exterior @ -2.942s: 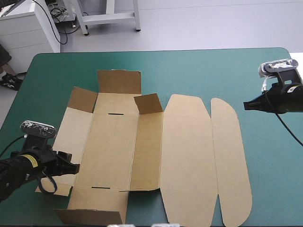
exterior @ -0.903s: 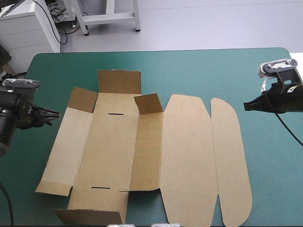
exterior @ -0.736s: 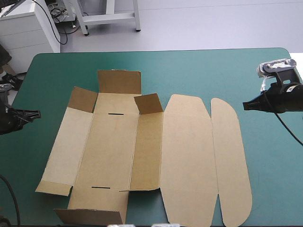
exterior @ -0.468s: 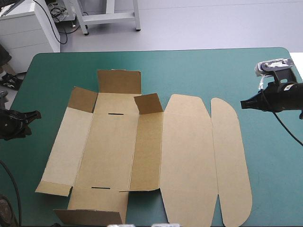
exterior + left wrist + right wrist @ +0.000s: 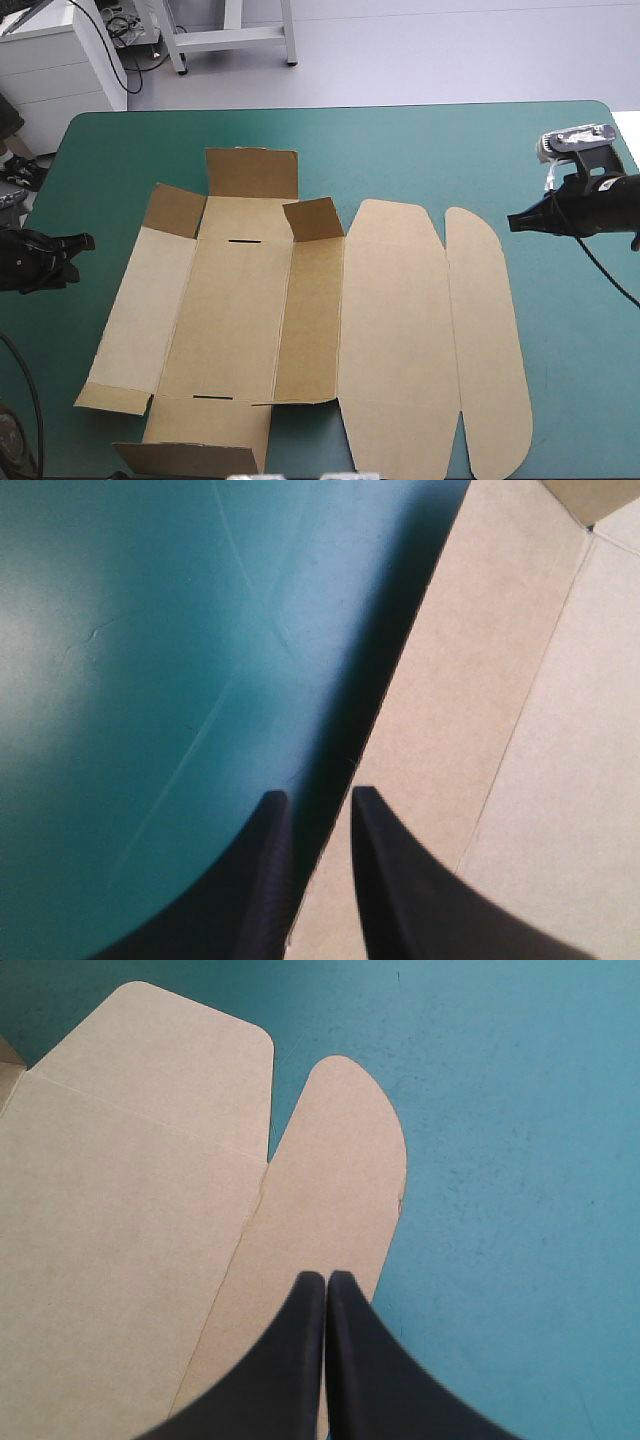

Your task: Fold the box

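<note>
The brown box (image 5: pixel 400 330) lies as a flat cut sheet in the middle of the table. Its far end flaps and the near end wall are raised, and the rounded lid panels lie flat on the right. My left gripper (image 5: pixel 88 240) hovers over the teal-green cover just off the sheet's left edge. In the left wrist view this gripper (image 5: pixel 318 796) stands a little open with nothing between its fingers, and the box (image 5: pixel 530 710) edge runs beneath them. My right gripper (image 5: pixel 512 222) is shut and points at the lid's outer rounded panel. The right wrist view shows the right gripper (image 5: pixel 326 1278) over that panel of the box (image 5: pixel 130 1180).
Teal-green cover (image 5: pixel 420 150) shows in a wide band along the table's far edge. Wide strips of it run left of the sheet and right of the lid. The sheet's near end reaches the table's near edge.
The left gripper left the sheet's near-left corner and drew back toward the table's left edge, then crept slightly toward the sheet. The right gripper edged a little toward the lid. The box has not moved.
</note>
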